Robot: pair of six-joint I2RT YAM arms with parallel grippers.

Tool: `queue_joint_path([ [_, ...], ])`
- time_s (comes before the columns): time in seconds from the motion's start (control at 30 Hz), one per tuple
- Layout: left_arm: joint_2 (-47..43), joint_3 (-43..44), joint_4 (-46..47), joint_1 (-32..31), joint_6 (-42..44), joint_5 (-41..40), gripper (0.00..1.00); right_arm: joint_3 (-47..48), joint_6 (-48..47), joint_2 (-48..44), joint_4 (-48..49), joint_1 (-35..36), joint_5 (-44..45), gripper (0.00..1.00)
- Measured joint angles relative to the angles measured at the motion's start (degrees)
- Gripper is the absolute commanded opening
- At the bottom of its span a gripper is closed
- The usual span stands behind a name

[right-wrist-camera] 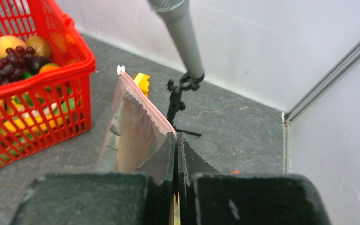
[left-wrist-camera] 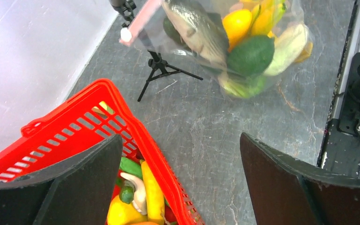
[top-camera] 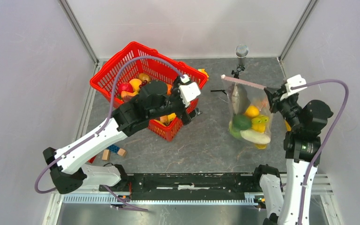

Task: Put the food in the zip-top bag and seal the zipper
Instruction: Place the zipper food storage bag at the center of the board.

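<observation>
1. Right gripper [right-wrist-camera: 176, 137]: fingers pressed together on the right-hand end of the zipper [right-wrist-camera: 145, 101]; the pink strip is pinched between the pads; the zip-top bag [top-camera: 255, 101] hangs from it, its lower part in the air, clear of the table [top-camera: 206, 140].
2. Left gripper [left-wrist-camera: 180, 138]: jaws wide, nothing between them; it hovers over the near corner of the red basket [top-camera: 122, 65].
3. Food [top-camera: 249, 124]: yellow, green and white pieces sit low in the bag; more toy pieces lie in the basket.
4. Key relation: the zipper's long axis runs from the right gripper leftward and slightly away to a free end with a small white tab [left-wrist-camera: 126, 34]; that end lies ahead of the left fingers, well apart across the table, just beside a microphone stand [left-wrist-camera: 161, 70].
5. Judgement: the left arm is the free one and nearer that end; sealing would call for it to reach there; whether the mouth is already closed, cannot tell.
</observation>
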Motion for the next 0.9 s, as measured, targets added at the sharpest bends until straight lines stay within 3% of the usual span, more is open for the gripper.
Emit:
queue_joint_path([
  [0.17, -5.2, -3.6, 4.4, 0.5, -2.4, -2.3, 1.0, 7.8, 0.9, 5.1, 0.4, 0.0, 0.5, 0.02],
  [0.3, -10.0, -6.5, 8.2, 0.9, -3.9, -4.8, 1.0, 8.4, 1.9, 4.8, 3.1, -0.4, -8.9, 0.06],
  [0.4, -12.3, -7.9, 10.1, 1.3, -5.1, -6.9, 1.0, 0.8, 3.5, -0.9, 7.6, -0.3, -18.2, 0.31],
  [0.53, -12.7, -8.5, 11.5, 2.1, -7.2, -8.7, 1.0, -5.5, 2.8, -7.6, 5.3, -0.3, -28.0, 0.61],
  [0.7, -12.0, -8.5, 11.5, 2.3, -9.3, -9.0, 1.0, -4.3, 3.6, -8.2, 7.4, -0.2, -36.0, 0.65],
  [0.9, -12.9, -9.0, 11.3, 2.3, -9.6, -9.1, 1.0, -3.5, 6.3, -9.2, 10.4, -0.2, -28.7, 0.66],
])
